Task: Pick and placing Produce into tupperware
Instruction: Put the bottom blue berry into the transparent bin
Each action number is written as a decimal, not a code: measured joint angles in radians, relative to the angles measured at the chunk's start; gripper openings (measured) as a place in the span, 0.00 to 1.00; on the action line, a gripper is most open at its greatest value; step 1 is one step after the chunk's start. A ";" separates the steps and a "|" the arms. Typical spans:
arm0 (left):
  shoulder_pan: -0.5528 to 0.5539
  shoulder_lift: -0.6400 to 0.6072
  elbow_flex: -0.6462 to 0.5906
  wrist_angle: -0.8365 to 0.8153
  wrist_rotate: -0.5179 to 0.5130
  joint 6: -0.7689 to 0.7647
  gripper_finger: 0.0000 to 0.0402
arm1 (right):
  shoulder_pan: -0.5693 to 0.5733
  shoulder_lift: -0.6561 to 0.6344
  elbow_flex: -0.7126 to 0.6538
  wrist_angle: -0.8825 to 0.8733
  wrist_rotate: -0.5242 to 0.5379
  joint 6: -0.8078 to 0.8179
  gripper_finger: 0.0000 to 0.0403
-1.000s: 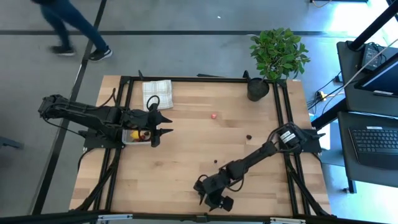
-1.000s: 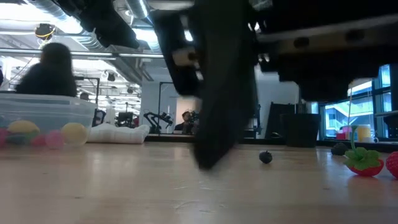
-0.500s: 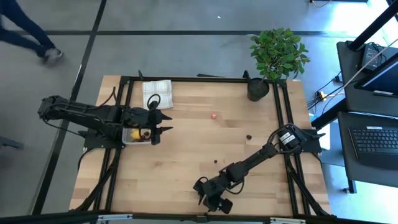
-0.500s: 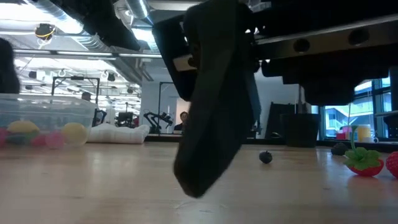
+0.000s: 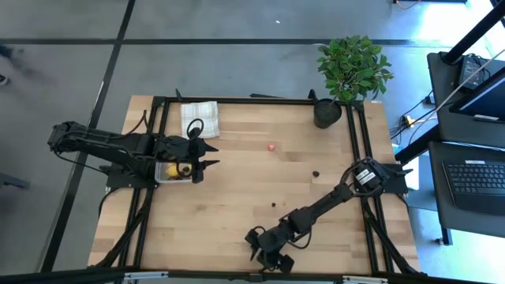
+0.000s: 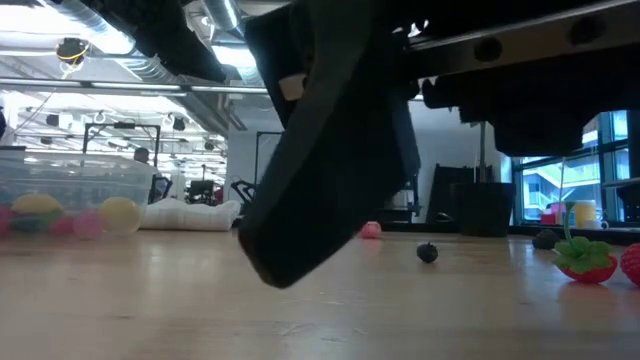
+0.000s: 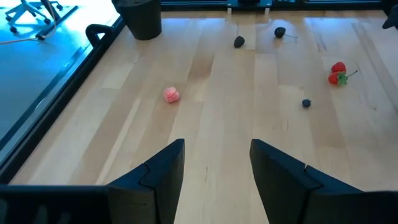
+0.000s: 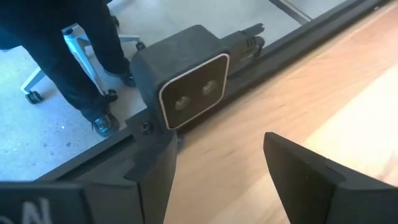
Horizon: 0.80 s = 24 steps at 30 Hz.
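Right end effector (image 5: 268, 257) now nearer the desk's (image 5: 237, 221) front edge, fingers wide, empty. Left end effector (image 5: 207, 155) parked open beside the tupperware (image 5: 175, 172), which already holds lemons. Loose produce, pink piece (image 5: 271, 146) included, lying well away; no pick begun.

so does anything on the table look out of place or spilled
Nothing is spilled or damaged. Several produce pieces lie loose on the table rather than in the tupperware: a pink piece, a dark piece and a smaller dark one. The right gripper hangs open at the near edge, away from all of them.
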 joint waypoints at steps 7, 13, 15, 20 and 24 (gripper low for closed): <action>-0.001 0.000 0.000 0.001 0.000 0.000 0.44 | 0.020 0.040 0.026 0.003 -0.002 0.031 0.60; -0.001 0.001 0.000 0.000 0.007 -0.001 0.44 | 0.025 0.056 0.057 0.000 -0.009 0.038 0.60; -0.003 0.000 0.000 0.000 0.008 -0.002 0.44 | 0.028 0.055 0.056 -0.006 -0.010 0.059 0.59; -0.003 0.000 0.000 0.000 0.008 -0.002 0.44 | 0.037 0.055 0.054 -0.010 -0.008 0.071 0.52; -0.003 0.000 0.000 0.000 0.008 -0.024 0.44 | 0.040 0.062 0.054 -0.006 -0.009 0.072 0.44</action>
